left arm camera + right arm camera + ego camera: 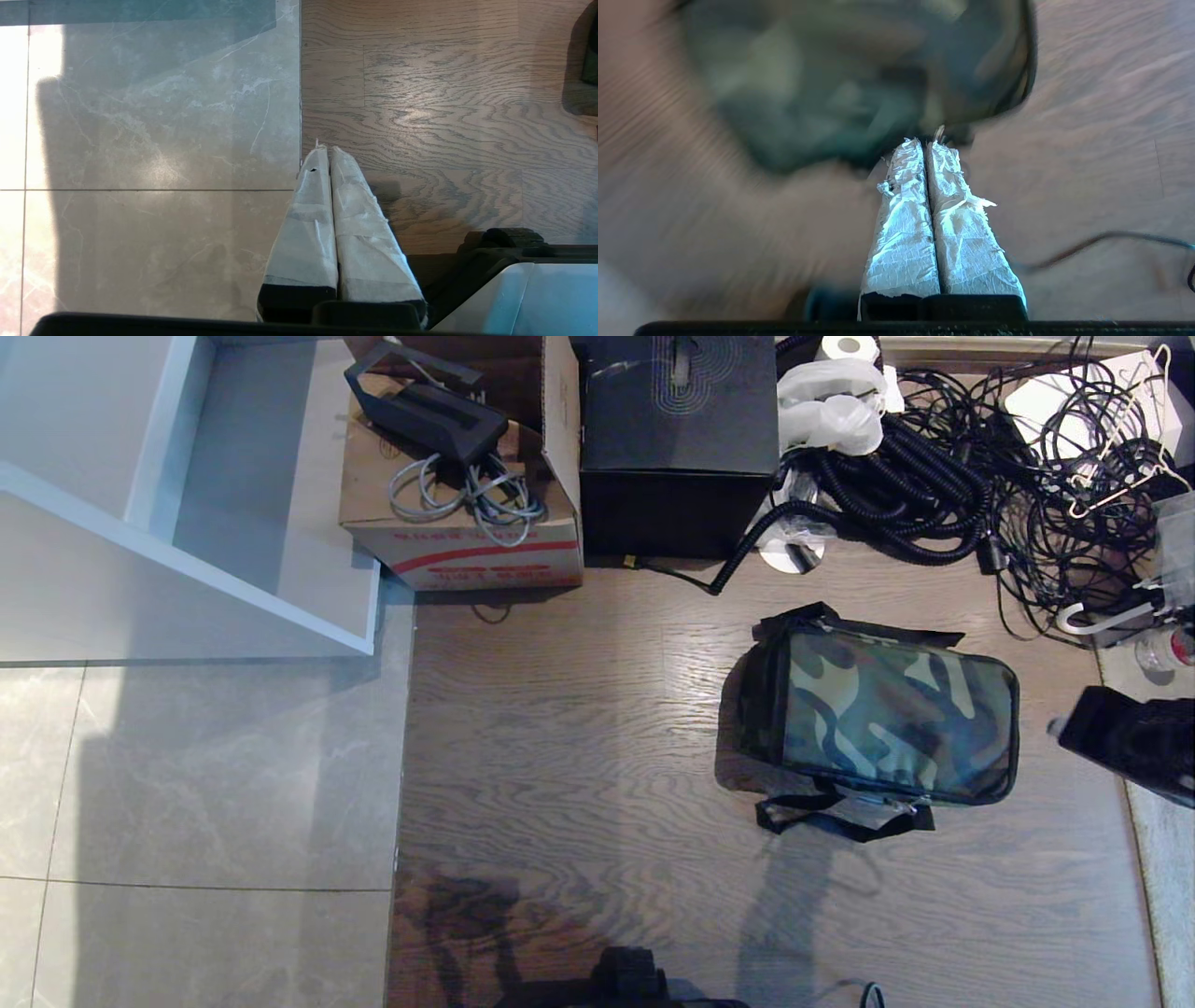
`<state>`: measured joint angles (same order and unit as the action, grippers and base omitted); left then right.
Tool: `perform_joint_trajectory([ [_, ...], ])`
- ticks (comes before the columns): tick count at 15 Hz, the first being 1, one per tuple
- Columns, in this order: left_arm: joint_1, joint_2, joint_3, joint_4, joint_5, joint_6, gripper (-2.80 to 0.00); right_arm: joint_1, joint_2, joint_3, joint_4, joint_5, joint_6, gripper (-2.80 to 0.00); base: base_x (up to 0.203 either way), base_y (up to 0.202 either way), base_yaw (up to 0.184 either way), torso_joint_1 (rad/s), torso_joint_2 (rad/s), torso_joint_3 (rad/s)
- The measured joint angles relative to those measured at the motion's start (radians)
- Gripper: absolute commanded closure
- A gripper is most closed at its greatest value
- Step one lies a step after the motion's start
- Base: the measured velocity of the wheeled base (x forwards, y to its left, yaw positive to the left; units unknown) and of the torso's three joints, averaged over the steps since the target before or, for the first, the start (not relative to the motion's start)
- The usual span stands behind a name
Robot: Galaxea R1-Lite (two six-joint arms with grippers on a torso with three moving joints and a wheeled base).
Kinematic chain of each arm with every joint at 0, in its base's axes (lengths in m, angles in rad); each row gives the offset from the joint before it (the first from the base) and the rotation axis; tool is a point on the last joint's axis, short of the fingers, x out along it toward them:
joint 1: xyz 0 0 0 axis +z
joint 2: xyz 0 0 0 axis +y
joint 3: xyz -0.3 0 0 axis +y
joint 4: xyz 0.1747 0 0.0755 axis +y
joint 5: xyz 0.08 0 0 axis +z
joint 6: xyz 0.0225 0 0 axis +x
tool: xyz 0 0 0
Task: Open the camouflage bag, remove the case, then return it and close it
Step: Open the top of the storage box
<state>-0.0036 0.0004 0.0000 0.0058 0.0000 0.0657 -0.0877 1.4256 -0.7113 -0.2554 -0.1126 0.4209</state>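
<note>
Just ahead of the right gripper (927,142), whose two taped fingers are pressed together on nothing, lies one camouflage bag (882,714), zipped, on wood-plank floor (579,728). Left gripper (324,151), fingers likewise together, hangs over the wood-tile seam. Farther off: one cardboard box (457,523), one black box (677,439), one cable tangle (980,476).

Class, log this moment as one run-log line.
stage: start | camouflage bag: zipped, on wood floor | right tool: shut, empty, near bag | left tool: shut, parked
</note>
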Motion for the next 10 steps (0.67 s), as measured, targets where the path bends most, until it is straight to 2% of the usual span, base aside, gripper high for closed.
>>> perform_joint_trajectory([
  [3, 0.001, 0.0, 0.0, 0.0, 0.0, -0.001, 0.0, -0.125, 0.332, -0.132, -0.177, -0.05, -0.002, 0.0, 0.0, 0.0, 0.0, 0.0, 0.0, 0.0],
  [6, 0.0, 0.0, 0.0, 0.0, 0.0, -0.001, 0.0, -0.262, 0.545, -0.281, -0.276, -0.08, -0.021, 0.0, 0.0, 0.0, 0.0, 0.0, 0.0, 0.0],
  [8, 0.0, 0.0, 0.0, 0.0, 0.0, -0.001, 0.0, -0.309, 0.62, -0.328, -0.288, -0.082, -0.021, 0.0, 0.0, 0.0, 0.0, 0.0, 0.0, 0.0],
  [10, 0.001, 0.0, 0.0, 0.0, 0.0, -0.001, 0.0, -0.321, 0.675, -0.339, -0.313, -0.076, -0.004, 0.0, 0.0, 0.0, 0.0, 0.0, 0.0, 0.0],
])
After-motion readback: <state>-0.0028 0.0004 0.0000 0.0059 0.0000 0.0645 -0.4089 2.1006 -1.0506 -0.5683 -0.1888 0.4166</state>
